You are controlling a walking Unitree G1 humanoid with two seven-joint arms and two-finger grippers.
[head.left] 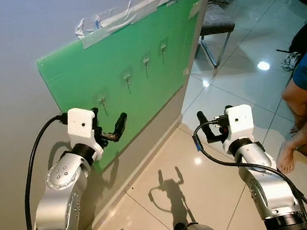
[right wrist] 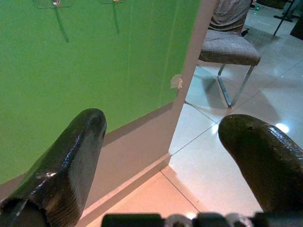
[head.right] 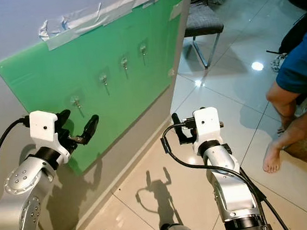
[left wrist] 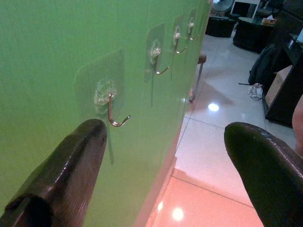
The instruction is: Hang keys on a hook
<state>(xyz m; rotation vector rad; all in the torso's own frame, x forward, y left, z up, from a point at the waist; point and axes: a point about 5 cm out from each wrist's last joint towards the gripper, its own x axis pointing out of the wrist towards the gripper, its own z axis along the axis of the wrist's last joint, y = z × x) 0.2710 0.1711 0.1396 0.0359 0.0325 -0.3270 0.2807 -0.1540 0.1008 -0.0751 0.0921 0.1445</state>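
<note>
A green board [head.left: 84,72] is taped to the grey wall on my left and carries a row of small metal hooks on clear pads. The nearest hook [left wrist: 113,111] hangs bare, and so do the others [head.left: 146,61]. My left gripper [head.left: 109,122] is raised close to the board, just below and right of the nearest hook [head.left: 103,101]. It is open, with nothing between its fingers [left wrist: 71,165]. My right gripper [head.left: 214,121] is held over the floor away from the board, also open and holding nothing.
A grey chair [head.left: 215,22] with metal legs stands past the board's far end. A seated person's leg and bare foot [head.left: 302,133] are on the right, near my right arm. Glossy floor tiles [head.left: 163,163] lie between the wall and the person.
</note>
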